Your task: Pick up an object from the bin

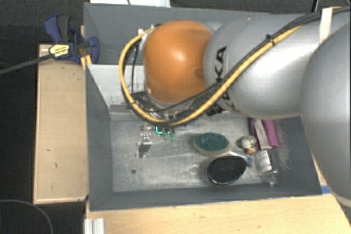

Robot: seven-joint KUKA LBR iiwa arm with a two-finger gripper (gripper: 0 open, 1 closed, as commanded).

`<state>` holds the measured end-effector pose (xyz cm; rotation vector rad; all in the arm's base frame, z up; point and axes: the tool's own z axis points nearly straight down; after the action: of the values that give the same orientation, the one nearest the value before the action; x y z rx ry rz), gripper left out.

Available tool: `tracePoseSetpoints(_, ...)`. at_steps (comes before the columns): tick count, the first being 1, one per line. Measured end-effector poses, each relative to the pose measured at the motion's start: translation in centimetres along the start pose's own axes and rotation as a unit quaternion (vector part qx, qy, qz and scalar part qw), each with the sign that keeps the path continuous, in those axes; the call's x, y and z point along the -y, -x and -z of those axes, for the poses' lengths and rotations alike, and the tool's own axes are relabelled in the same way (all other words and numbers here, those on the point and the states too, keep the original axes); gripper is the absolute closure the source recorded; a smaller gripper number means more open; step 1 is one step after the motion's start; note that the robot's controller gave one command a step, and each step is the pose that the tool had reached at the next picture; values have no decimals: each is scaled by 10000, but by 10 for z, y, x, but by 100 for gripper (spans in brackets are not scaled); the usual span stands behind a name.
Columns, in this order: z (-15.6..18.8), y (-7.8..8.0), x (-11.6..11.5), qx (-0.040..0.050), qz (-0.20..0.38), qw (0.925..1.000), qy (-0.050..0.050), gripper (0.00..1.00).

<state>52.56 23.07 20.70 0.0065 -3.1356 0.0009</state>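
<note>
Care should be taken that the gripper [145, 144], whose state, open or closed, cannot be told, is centred over one thing only, because the teal round pad [211, 142] nearest to it and the black oval disc [226, 169] just beyond are lying toward the arm [263, 79].

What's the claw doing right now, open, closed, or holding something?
Claw: cannot be told. It hangs over the left side of the bin, apart from the green disc.
</note>
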Motion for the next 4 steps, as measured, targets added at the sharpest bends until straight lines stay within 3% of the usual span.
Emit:
tracePoseSetpoints(1,-135,39,140,60,-75,9999,29,0)
tracePoseSetpoints(2,-133,2,206,98,-729,9973,22,0)
tracePoseSetpoints(3,-106,-25,245,28,-1460,9893,4,0)
tracePoseSetpoints(4,-134,-45,178,102,-2041,9789,13,0)
